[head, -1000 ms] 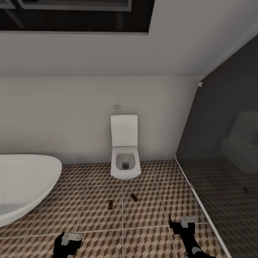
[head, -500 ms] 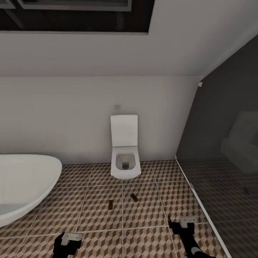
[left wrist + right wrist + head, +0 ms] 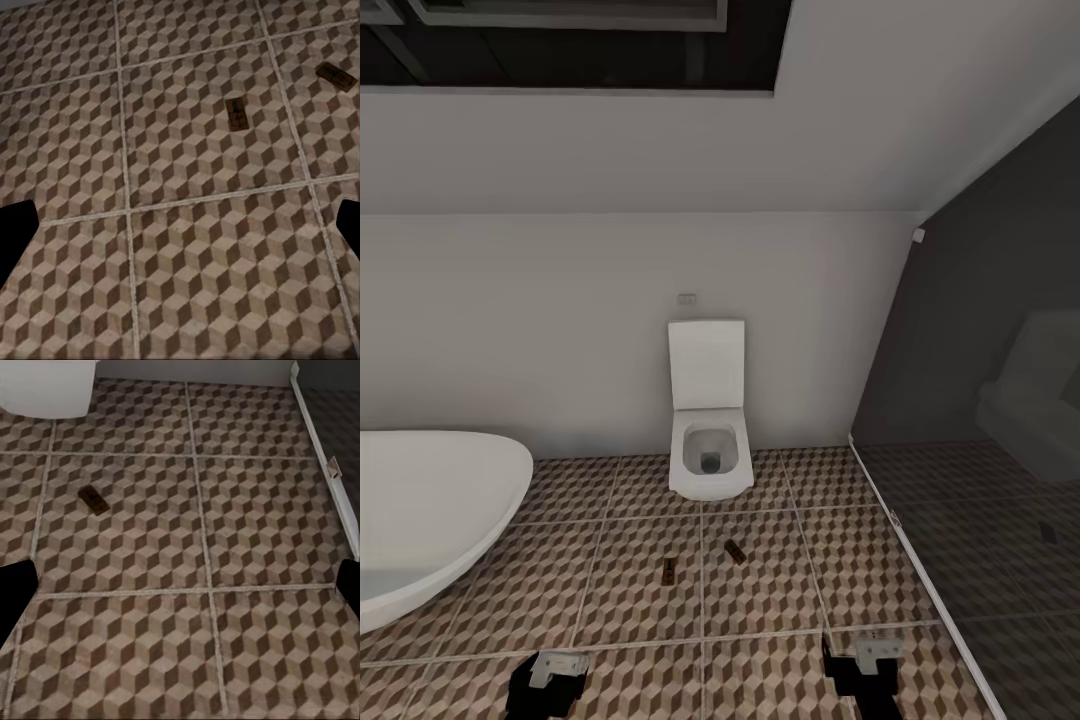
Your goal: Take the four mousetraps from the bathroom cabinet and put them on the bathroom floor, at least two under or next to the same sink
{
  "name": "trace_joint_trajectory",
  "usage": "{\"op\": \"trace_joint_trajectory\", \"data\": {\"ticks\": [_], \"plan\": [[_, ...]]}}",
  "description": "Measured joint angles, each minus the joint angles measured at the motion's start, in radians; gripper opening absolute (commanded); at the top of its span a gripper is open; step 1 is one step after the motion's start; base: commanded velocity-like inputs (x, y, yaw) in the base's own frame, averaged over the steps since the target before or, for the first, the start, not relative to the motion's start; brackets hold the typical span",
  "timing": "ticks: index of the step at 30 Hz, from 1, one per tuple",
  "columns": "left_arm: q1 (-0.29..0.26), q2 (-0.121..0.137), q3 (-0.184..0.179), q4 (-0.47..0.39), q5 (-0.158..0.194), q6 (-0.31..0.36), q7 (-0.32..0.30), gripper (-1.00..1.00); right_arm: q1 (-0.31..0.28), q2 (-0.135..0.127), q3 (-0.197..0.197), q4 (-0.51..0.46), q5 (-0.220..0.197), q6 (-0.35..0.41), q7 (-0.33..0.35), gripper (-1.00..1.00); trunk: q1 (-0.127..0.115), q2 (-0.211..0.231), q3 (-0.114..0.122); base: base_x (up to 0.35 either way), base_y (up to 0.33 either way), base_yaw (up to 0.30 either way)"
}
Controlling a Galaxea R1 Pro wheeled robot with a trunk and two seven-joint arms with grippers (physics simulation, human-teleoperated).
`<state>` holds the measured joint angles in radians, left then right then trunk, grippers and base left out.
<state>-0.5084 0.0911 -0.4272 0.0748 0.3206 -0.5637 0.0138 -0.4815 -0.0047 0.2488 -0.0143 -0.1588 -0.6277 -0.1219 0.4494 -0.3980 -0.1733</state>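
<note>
Brown wooden mousetraps, two counted, lie flat on the bathroom floor (image 3: pixel 620 600) at lower centre of the head view: one (image 3: pixel 670 570) beside a grout line, another (image 3: pixel 734 551) nearer the toilet (image 3: pixel 708 450), apart from each other. My left end effector (image 3: pixel 550 672) and right end effector (image 3: pixel 865 665) hang low, both spread and empty, presumably free to fetch more.

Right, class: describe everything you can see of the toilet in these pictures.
The toilet is white and glossy, like ceramic, with a squarish bowl. Its flat rectangular lid stands raised upright against the pale back wall, leaving the bowl open, with a darker patch at its bottom. Its base meets the cube-patterned floor tiles. It sits between the white tub and the dark glass enclosure, touching neither. Two mousetraps lie in front, apart from it.
</note>
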Motion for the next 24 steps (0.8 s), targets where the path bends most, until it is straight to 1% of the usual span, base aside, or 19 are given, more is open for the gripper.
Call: {"op": "trace_joint_trajectory", "data": {"ticks": [1, 6, 10, 11, 12, 14, 17, 19, 21, 24], "plan": [[0.001, 0.000, 0.001, 0.000, 0.000, 0.011, 0.000, 1.00, 0.013, 0.003, 0.000, 0.000, 0.000, 0.000, 0.000, 1.00, 0.000, 0.000, 0.000, 0.000, 0.000, 0.000], [0.015, 0.002, 0.001, 0.000, 0.000, 0.033, 0.000, 1.00, 0.039, 0.006, 0.000, 0.000, 0.000, 0.001, 0.000, 1.00, 0.000, 0.000, 0.000, 0.000, 0.000, 0.000], [0.051, 0.003, 0.001, 0.000, 0.001, 0.052, 0.000, 1.00, 0.073, 0.007, 0.000, 0.001, 0.000, 0.004, 0.001, 1.00, 0.000, 0.000, 0.000, 0.000, 0.000, 0.000], [0.065, 0.005, 0.002, 0.000, 0.001, 0.062, 0.000, 1.00, 0.081, 0.007, 0.000, 0.001, 0.000, 0.011, 0.001, 1.00, 0.000, 0.000, 0.000, 0.000, 0.000, 0.000], [0.092, 0.009, 0.002, 0.000, 0.001, 0.084, 0.000, 1.00, 0.094, 0.005, -0.002, 0.002, -0.001, 0.041, 0.000, 1.00, 0.000, 0.000, 0.000, 0.000, 0.000, 0.000], [0.114, 0.012, 0.003, 0.000, 0.002, 0.097, 0.000, 1.00, 0.099, 0.001, -0.002, 0.001, -0.001, 0.074, 0.000, 1.00, 0.000, 0.000, 0.000, 0.000, 0.000, 0.000], [0.130, 0.015, 0.003, 0.000, 0.002, 0.104, 0.004, 1.00, 0.101, -0.001, -0.001, 0.001, -0.001, 0.103, 0.000, 1.00, 0.000, 0.000, 0.000, 0.000, 0.000, 0.000], [0.137, 0.015, 0.003, 0.000, 0.006, 0.106, 0.014, 1.00, 0.102, -0.002, -0.001, -0.001, -0.001, 0.114, 0.000, 1.00, 0.000, 0.000, 0.000, 0.000, 0.000, 0.000], [0.143, 0.014, 0.005, 0.000, 0.015, 0.108, 0.045, 1.00, 0.103, -0.002, -0.002, -0.003, -0.001, 0.124, 0.000, 1.00, 0.000, 0.000, 0.000, 0.000, 0.000, 0.000], [0.146, 0.008, 0.006, -0.001, 0.038, 0.107, 0.081, 1.00, 0.103, -0.002, -0.002, -0.005, -0.001, 0.129, 0.000, 1.00, 0.000, 0.000, 0.000, 0.000, 0.000, 0.000]]}}
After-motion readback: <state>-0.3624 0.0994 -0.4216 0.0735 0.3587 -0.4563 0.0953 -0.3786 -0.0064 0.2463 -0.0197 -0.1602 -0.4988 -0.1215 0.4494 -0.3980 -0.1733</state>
